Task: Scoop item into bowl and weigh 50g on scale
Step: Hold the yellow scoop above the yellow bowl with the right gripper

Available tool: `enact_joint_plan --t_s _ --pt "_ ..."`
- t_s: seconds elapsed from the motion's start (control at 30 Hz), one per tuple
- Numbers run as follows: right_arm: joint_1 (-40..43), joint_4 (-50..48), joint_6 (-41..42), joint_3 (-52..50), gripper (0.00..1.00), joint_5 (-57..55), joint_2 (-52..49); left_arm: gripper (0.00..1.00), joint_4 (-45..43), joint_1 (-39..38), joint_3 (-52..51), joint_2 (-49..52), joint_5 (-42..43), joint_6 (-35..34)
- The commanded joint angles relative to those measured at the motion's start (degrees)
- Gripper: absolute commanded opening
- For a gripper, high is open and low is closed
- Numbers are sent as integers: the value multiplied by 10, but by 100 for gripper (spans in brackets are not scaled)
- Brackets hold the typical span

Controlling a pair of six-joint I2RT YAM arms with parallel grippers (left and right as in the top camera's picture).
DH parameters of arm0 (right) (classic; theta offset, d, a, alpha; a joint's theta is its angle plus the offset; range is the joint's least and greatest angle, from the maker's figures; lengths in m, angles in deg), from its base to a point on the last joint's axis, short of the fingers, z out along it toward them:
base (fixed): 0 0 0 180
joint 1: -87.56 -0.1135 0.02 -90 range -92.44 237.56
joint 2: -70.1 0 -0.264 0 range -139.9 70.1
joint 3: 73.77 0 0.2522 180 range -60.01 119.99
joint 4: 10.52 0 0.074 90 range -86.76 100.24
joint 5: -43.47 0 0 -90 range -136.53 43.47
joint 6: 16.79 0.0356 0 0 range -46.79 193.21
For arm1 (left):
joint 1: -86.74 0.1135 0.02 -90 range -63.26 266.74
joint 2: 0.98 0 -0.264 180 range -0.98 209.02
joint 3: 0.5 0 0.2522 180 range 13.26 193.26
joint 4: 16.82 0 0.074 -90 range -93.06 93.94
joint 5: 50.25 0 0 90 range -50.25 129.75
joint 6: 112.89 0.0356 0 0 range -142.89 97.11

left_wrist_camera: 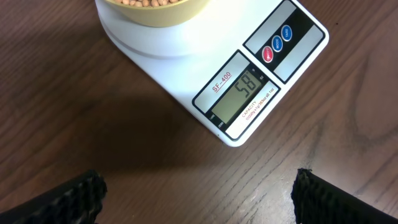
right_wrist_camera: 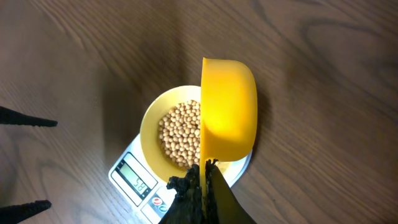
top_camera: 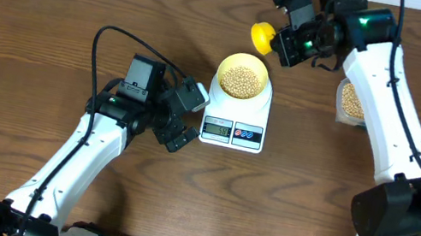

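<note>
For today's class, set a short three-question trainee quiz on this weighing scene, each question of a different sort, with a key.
1. True or false: the bowl stands on the scale.
2. The right tool is shut on: A) the yellow scoop, B) the bowl, C) nothing.
3. What does the display read?
Key: 1 true; 2 A; 3 58.

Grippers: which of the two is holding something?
The right gripper, shut on the handle of the yellow scoop; the left gripper stands open and empty beside the scale.
</note>
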Motion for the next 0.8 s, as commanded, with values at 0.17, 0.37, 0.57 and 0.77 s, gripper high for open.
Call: enact_joint_plan --t_s 0.17,0.37,0.57,0.77 --pt "-10 -2 -5 -8 1 -14 -9 98 0 3 0 -7 7 8" --pt "-14 -7 -5 -8 1 -14 -13 97 0 3 0 -7 7 8" --pt "-14 -12 -5 -8 1 -14 -13 98 0 3 0 -7 7 8" --pt "-14 -12 -5 -8 1 -14 -13 98 0 3 0 -7 7 8"
